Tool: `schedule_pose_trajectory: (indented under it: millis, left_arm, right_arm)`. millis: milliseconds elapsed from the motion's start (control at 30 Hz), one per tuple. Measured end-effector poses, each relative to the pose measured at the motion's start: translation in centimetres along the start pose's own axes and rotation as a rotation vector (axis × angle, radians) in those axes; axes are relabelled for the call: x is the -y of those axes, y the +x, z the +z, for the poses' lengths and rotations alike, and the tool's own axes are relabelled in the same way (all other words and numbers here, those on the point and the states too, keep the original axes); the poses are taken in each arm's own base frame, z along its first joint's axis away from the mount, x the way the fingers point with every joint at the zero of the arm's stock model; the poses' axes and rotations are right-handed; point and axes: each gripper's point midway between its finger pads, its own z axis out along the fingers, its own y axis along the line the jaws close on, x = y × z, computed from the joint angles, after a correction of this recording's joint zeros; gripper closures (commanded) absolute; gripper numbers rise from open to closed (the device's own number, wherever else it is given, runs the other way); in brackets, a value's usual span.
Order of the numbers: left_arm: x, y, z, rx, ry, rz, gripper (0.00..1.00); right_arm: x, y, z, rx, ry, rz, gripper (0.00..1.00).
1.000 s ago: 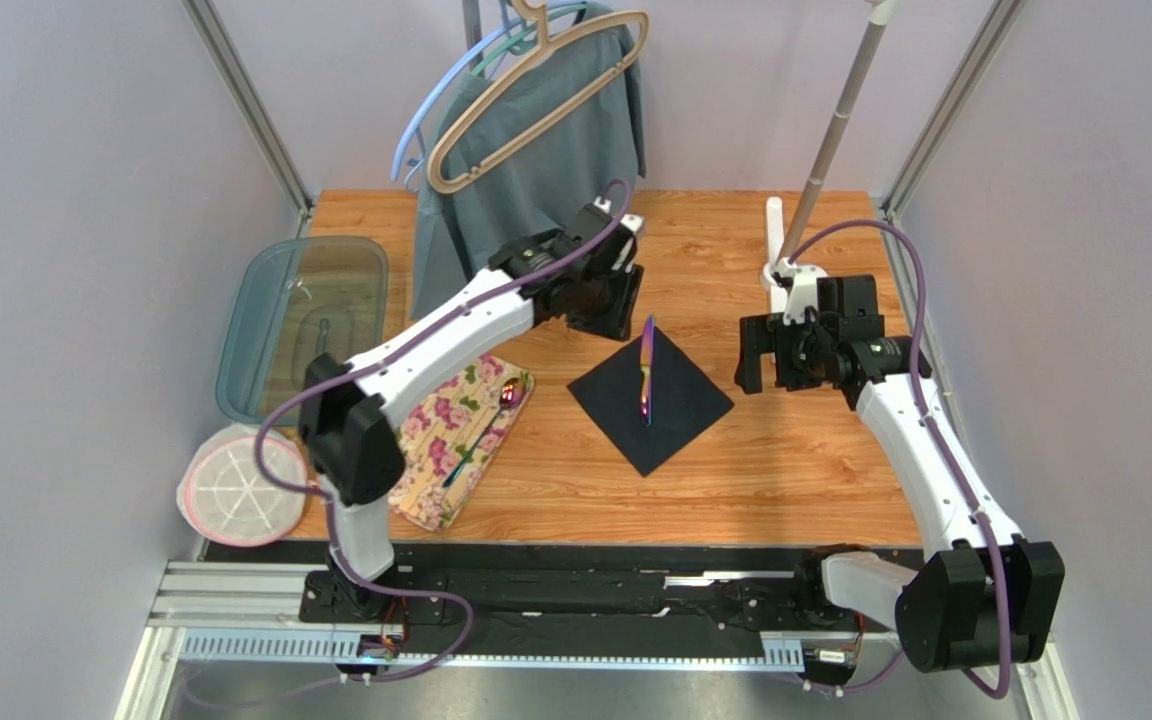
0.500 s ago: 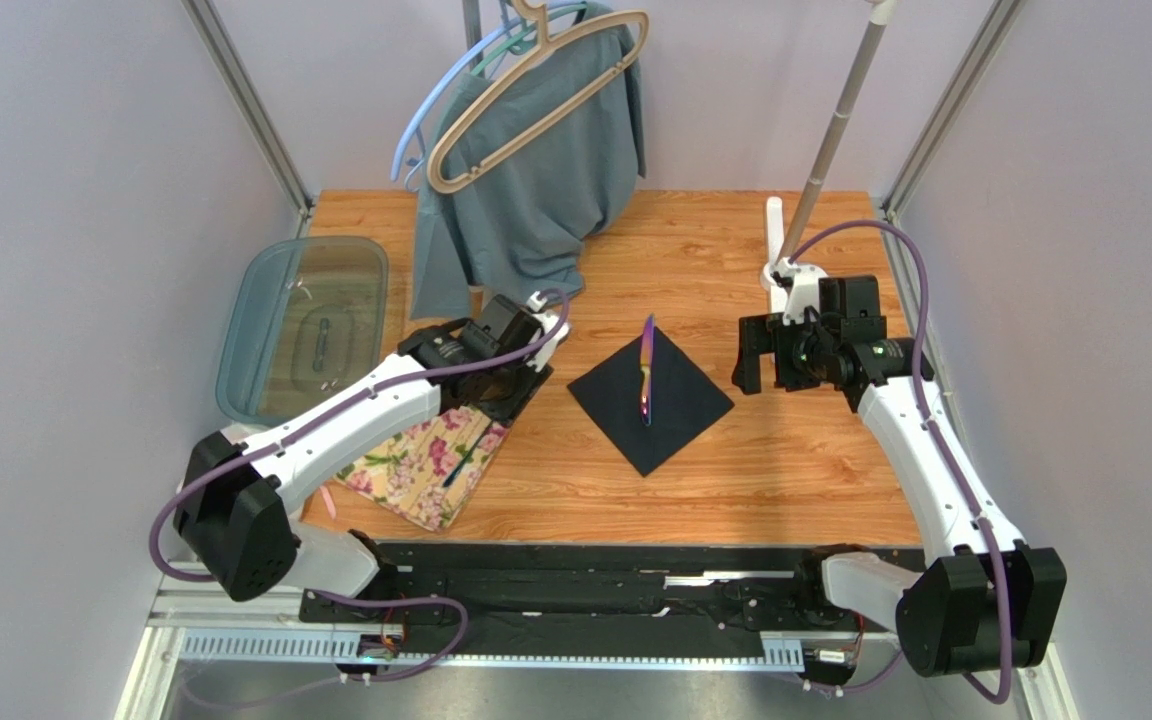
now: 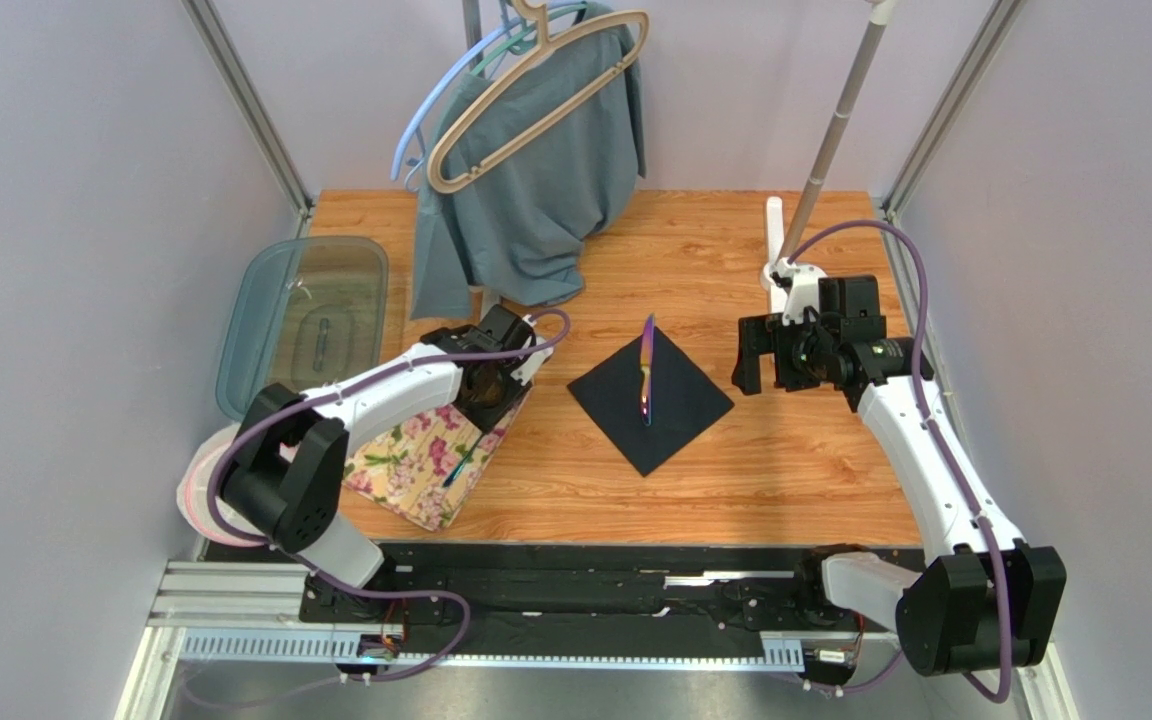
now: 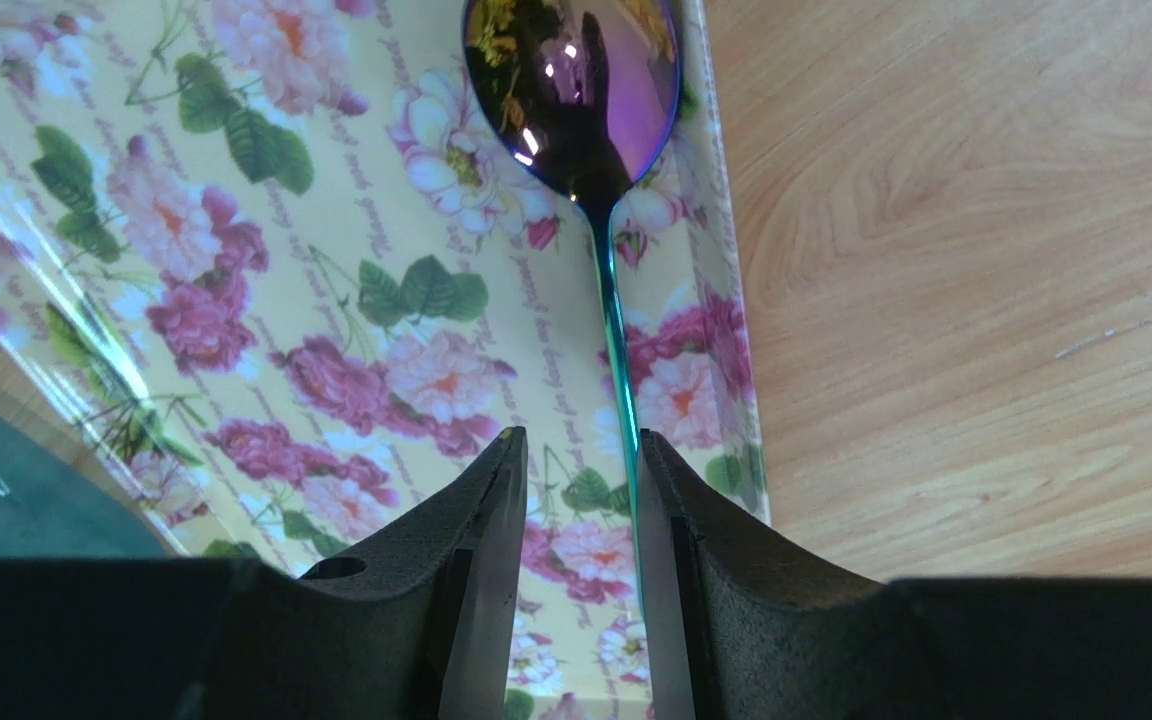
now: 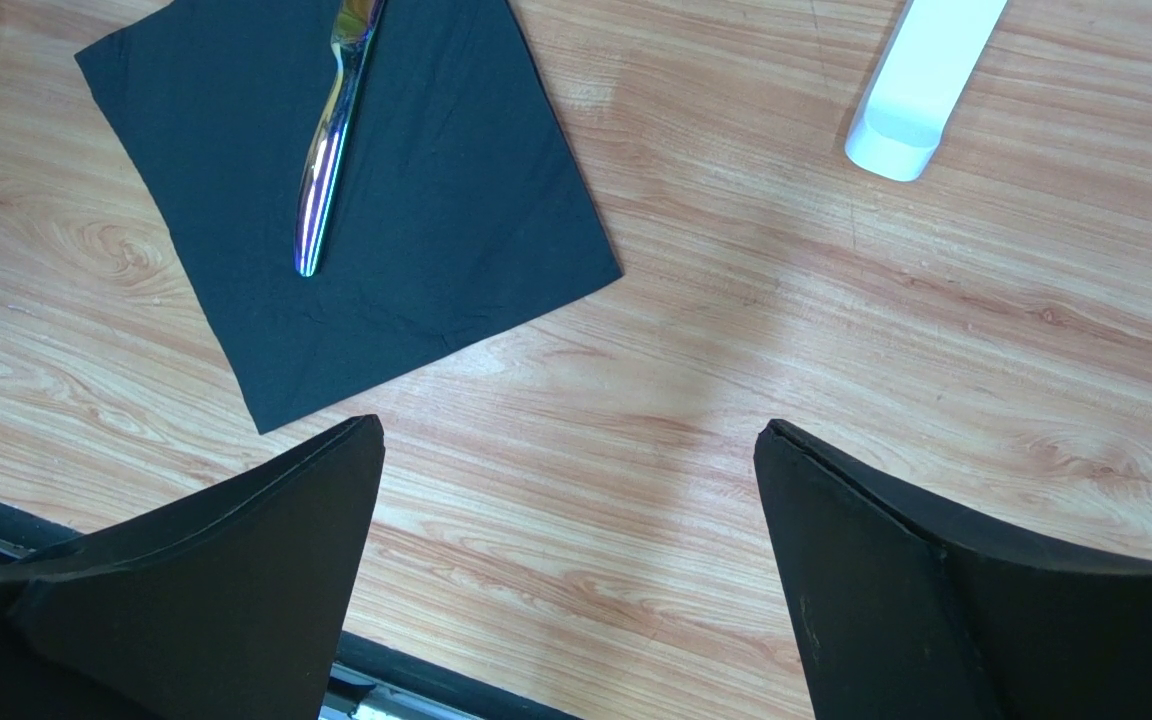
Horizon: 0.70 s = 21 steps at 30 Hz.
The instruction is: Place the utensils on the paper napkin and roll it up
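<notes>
The black paper napkin [image 3: 675, 408] lies as a diamond mid-table with one slim iridescent utensil [image 3: 647, 372] on it; both show in the right wrist view, napkin [image 5: 432, 195] and utensil [image 5: 330, 135]. An iridescent spoon [image 4: 575, 90] lies on the floral mat [image 4: 312, 300], near its right edge. My left gripper [image 4: 579, 450] is low over the mat [image 3: 409, 458], jaws narrowly apart, and the spoon's handle runs between them against the right finger. In the top view the left gripper [image 3: 495, 393] hides most of the spoon. My right gripper [image 3: 755, 360] hovers wide open and empty right of the napkin [image 5: 567, 435].
A teal lidded container [image 3: 304, 323] and a white round item [image 3: 207, 480] sit at the left edge. A grey-teal garment on hangers [image 3: 537, 165] hangs at the back. A white pole base [image 3: 778, 240] [image 5: 920, 75] stands behind the right gripper.
My left arm has swung from beside the napkin's back-left corner down to the floral mat and lowered over the spoon. The right arm has not moved.
</notes>
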Motion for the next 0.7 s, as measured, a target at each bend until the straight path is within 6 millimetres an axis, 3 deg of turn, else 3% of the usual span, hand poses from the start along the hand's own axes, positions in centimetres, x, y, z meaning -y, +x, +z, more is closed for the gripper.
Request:
schedule_pose_trajectory:
  millis: [400, 600, 700]
  left_arm:
    - [0.8, -1.2, 3.6, -0.034, 0.075, -0.022, 0.6]
    - [0.5, -1.7, 3.9, -0.033, 0.097, -0.052, 0.67]
    - [0.0, -2.2, 4.1, -0.03, 0.104, -0.076, 0.78]
  right_arm:
    - [0.1, 0.1, 0.2, -0.009, 0.0, 0.001, 0.0]
    - [0.1, 0.2, 0.3, -0.012, 0.0, 0.002, 0.0]
    - [0.1, 0.3, 0.4, -0.019, 0.0, 0.004, 0.0]
